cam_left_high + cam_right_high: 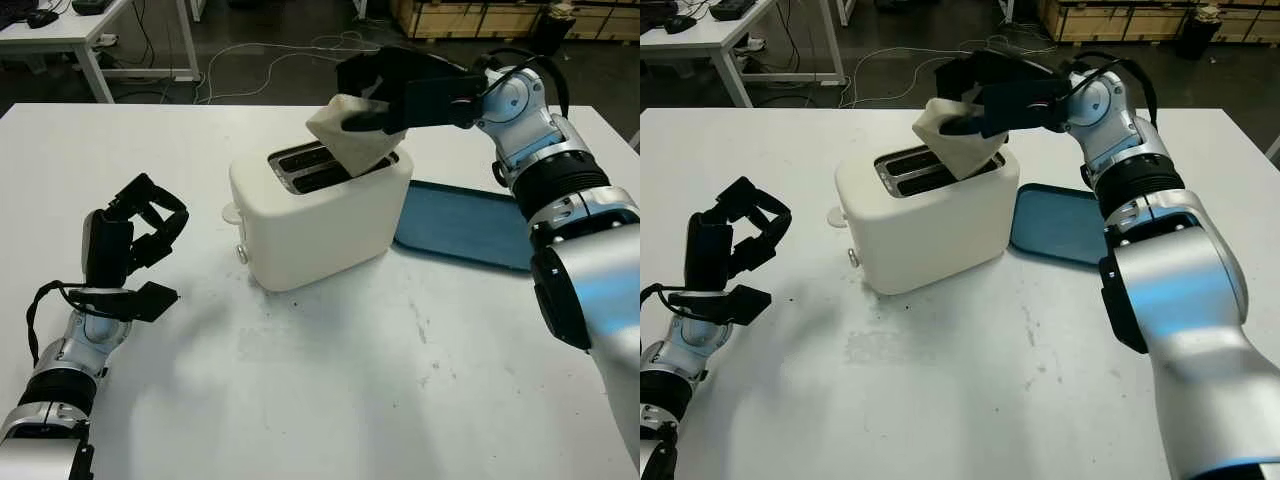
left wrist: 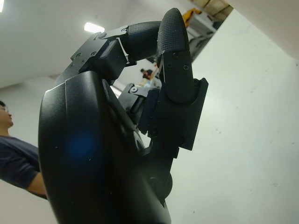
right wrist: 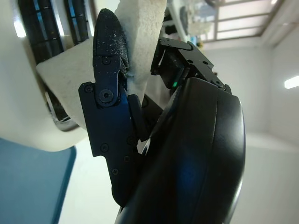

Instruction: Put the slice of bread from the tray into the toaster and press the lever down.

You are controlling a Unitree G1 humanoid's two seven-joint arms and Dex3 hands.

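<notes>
The right hand (image 1: pixel 385 95) is clamped on the slice of bread (image 1: pixel 352 140), its black fingers (image 3: pixel 110 56) pinching the upper part from both faces. It holds the slice above the right end of the toaster (image 1: pixel 315 215), with the lower corner dipping toward the slots (image 1: pixel 310 165) on top. The slice is tilted, not upright: its top leans to the left and far side while its lower edge points down toward the right end of the slots. The long axis of each slot runs from near left to far right across the toaster's top, and the flat of the slice seems only roughly in line with it; I judge it needs squaring up before it will drop in.

The bread looks light and soft, so a hard pinch would likely dent or tear it, and crumbs already speckle the fingertip in the right wrist view. Holding it high, near the top edge, seems the sound choice, since that leaves the lower part free to enter a slot.

The blue tray (image 1: pixel 465 225) lies on the white table (image 1: pixel 320 390) just right of the toaster, with no bread on it. The toaster's lever (image 1: pixel 232 212) sits at its left end.

The left hand (image 1: pixel 135 240) is at the near left above the table, fingers curled and holding nothing.
</notes>
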